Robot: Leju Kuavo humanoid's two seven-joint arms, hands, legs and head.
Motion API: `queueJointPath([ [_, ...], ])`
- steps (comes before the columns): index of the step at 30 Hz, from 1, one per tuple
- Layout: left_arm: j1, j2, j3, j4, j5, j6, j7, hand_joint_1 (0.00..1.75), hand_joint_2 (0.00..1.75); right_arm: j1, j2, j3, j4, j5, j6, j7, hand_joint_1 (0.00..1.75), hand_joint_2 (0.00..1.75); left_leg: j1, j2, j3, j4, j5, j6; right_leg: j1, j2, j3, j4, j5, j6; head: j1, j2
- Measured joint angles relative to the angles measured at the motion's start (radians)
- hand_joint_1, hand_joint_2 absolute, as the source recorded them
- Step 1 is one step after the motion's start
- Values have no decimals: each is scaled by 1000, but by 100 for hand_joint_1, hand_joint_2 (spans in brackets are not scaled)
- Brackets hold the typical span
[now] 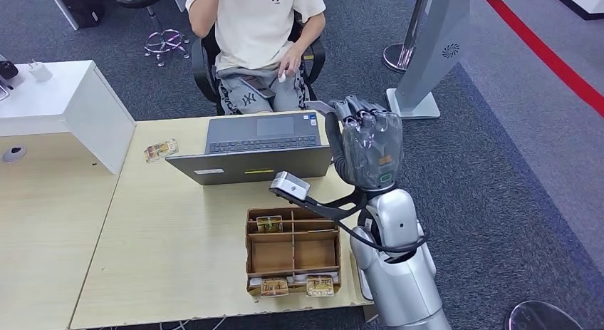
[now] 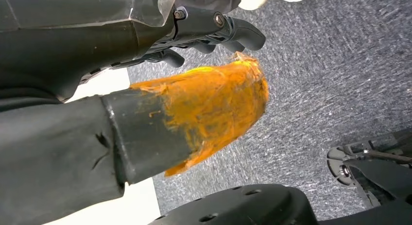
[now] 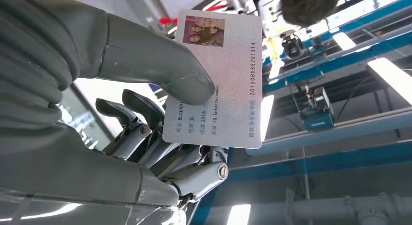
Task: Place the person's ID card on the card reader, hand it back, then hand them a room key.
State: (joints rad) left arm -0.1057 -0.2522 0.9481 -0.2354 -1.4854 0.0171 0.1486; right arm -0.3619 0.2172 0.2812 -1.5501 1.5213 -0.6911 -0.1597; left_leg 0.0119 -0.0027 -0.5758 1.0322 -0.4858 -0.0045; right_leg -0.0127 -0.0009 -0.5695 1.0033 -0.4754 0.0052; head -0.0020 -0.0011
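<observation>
Box: a brown cardboard box [image 1: 293, 250] with dividers sits at the near edge of the desk [image 1: 171, 237], just in front of the laptop [image 1: 256, 146].
Box contents: one small printed packet [image 1: 269, 223] in a far compartment; two more [image 1: 274, 286] [image 1: 320, 284] in the near row; the middle compartments look bare.
Right hand: the right hand [image 1: 368, 141] is raised above the desk's right end, beside the laptop, back of the hand toward the head camera.
Right fingers: the thumb [image 3: 160, 64] presses the ID card [image 3: 218, 79] against the darker fingers [image 3: 141, 111] behind it; the card is held, photo end outward.
ID card: in the right hand, off the desk.
Left hand: the left hand [image 2: 145, 103] is over grey carpet; an orange-wrapped thumb [image 2: 214, 108] lies apart from the dark fingers [image 2: 218, 33], nothing between them.
Person: a person [image 1: 260, 38] sits behind the laptop.
</observation>
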Motion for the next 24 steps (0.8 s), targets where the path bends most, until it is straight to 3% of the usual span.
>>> queueJointPath([
  [11, -12, 0, -34, 0, -26, -20, 12, 0, 0, -185, -86, 111, 176, 32, 0, 191, 175, 175, 0, 0, -1, 0, 0, 0, 0, 0, -1, 0, 0, 0, 0, 0],
  [24, -15, 0, -53, 0, -31, -26, 13, 0, 0, -244, -187, 239, 250, 32, -1, 341, 175, 175, 0, 0, -1, 0, 0, 0, 0, 0, -1, 0, 0, 0, 0, 0],
])
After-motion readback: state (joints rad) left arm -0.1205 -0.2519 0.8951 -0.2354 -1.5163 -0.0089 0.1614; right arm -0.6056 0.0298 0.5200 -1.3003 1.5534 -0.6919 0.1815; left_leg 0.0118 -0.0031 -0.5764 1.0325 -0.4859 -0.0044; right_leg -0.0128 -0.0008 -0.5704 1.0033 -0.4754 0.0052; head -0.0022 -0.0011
